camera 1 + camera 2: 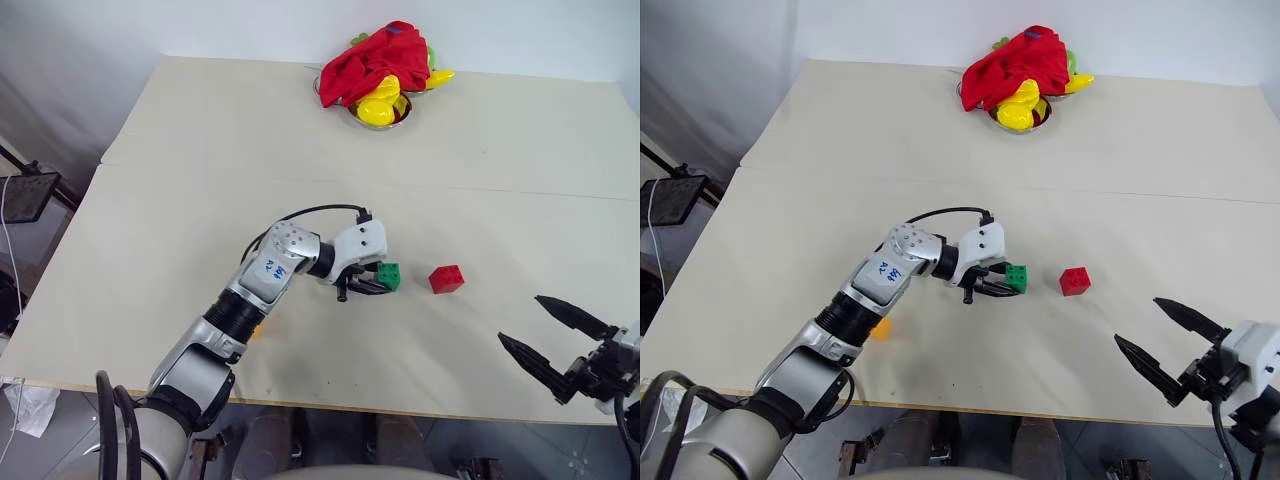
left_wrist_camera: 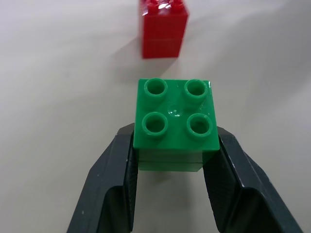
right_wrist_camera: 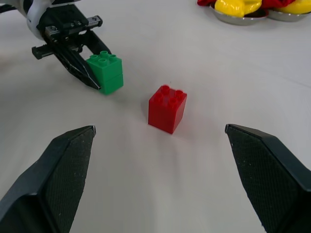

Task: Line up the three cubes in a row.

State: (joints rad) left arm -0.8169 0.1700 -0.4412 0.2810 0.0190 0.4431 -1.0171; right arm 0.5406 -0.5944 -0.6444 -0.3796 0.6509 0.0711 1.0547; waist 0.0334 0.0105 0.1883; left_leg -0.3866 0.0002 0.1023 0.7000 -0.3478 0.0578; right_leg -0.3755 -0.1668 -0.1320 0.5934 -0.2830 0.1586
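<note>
A: Nearest the table's front edge, what have you got?

B: Right gripper (image 1: 1155, 340), hovering at the near right corner of the table (image 1: 200, 150). Its two black fingers stand wide apart, nothing between them. From its wrist camera they frame the red cube (image 3: 167, 108) with open tabletop all round it.

A: Near left?

B: The orange cube (image 1: 880, 328), just a sliver of it, close to the front edge and mostly hidden behind the left forearm. Can't read its studs from here.

A: Next row back.

B: Left gripper (image 1: 372, 281), reaching in from the left over the middle of the table. Its fingers are pressed against two opposite sides of the green cube (image 2: 176, 121), clamped on it. Studs up, four of them plain in the wrist view. Whether the cube sits on the table or is lifted a hair, I can't tell.

A: And the red one relative to it?

B: Just to the right of the green, a small gap, not touching. Upright, studs on top, resting on the table. Orange is well apart from both, off to the near left.

A: Far end?

B: Metal bowls (image 1: 380, 118) at the back edge, yellow toy pieces (image 1: 378, 105) in them, a red cloth (image 1: 375, 58) heaped over the top.
</note>
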